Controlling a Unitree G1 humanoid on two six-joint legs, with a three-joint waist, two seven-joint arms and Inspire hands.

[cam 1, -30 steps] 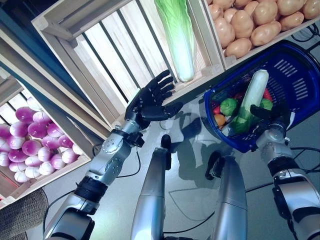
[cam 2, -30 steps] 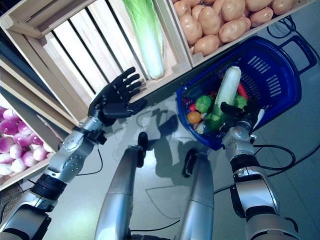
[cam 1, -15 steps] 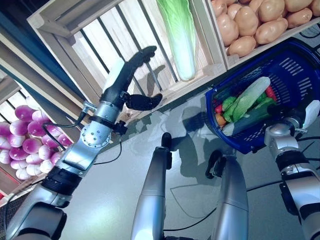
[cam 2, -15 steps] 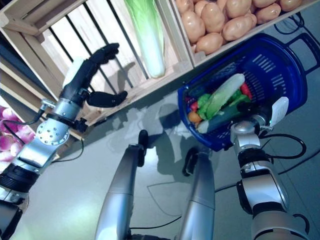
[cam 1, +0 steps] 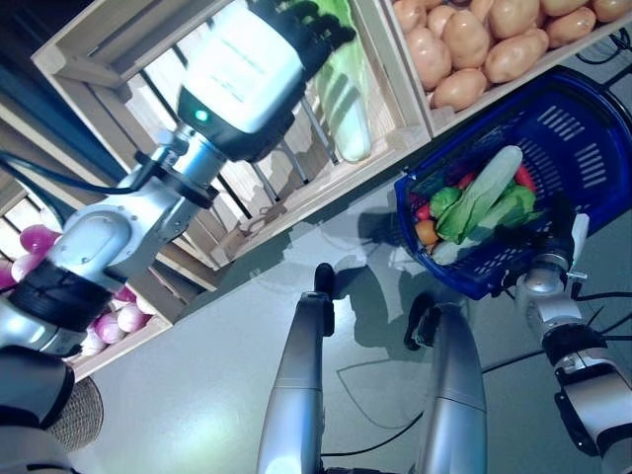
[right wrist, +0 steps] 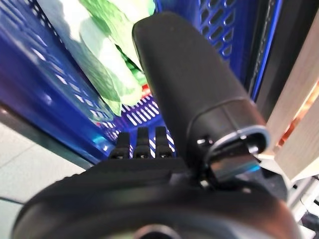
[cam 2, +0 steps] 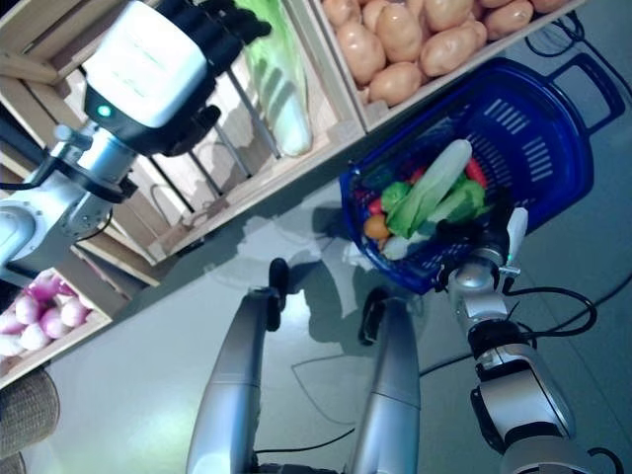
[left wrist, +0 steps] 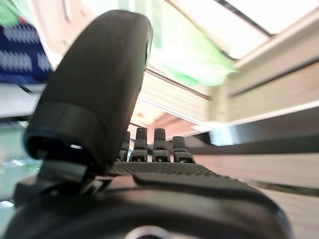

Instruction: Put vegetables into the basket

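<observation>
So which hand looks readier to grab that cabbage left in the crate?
The left hand: its open fingers are already up at the cabbage in the wooden crate. The right hand is down at the blue basket, well away from it.

L hand (cam 2: 212, 30) at cabbage (cam 2: 276, 84) in crate (cam 2: 326, 128)

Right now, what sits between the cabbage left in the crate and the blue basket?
In the left eye view, only the crate's wooden front rail and a strip of bare floor separate the cabbage from the blue basket.
</observation>
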